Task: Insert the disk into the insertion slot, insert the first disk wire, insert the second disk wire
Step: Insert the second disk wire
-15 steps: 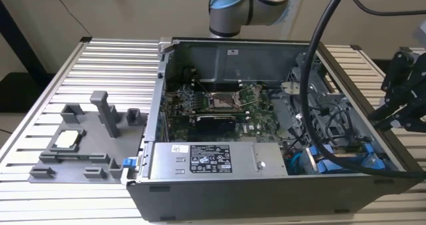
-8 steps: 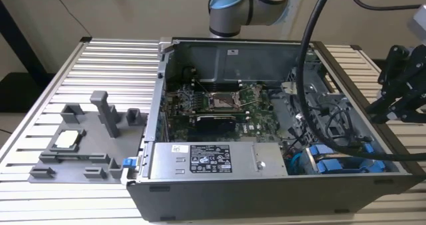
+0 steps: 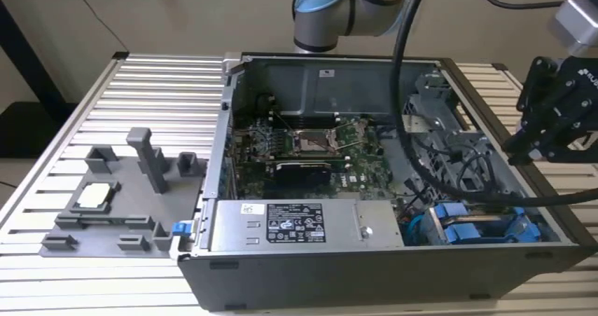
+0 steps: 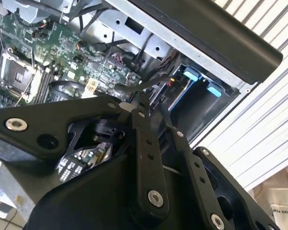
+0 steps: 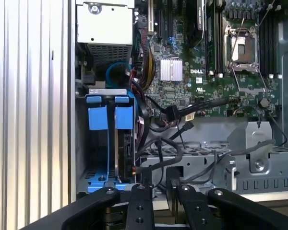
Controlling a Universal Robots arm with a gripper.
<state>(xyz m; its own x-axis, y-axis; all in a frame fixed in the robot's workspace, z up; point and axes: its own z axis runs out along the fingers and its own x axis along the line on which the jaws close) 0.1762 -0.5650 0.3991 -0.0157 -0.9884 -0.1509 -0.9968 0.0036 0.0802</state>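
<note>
Claw [image 5: 161,188] hovers right by the insertion slot [image 5: 80,143], I guess to reach the wires [image 5: 175,115]. It's mostly closed.

Black label [image 3: 294,222] on grey power-supply box [image 3: 374,226], lower middle of exterior view: dense white print and symbols, too small to read. Small white sticker [image 3: 252,208] near its corner, likewise. Motherboard [image 5: 182,91], first wrist view: white silkscreen lettering beside silver heatsink [image 5: 171,70].
</note>
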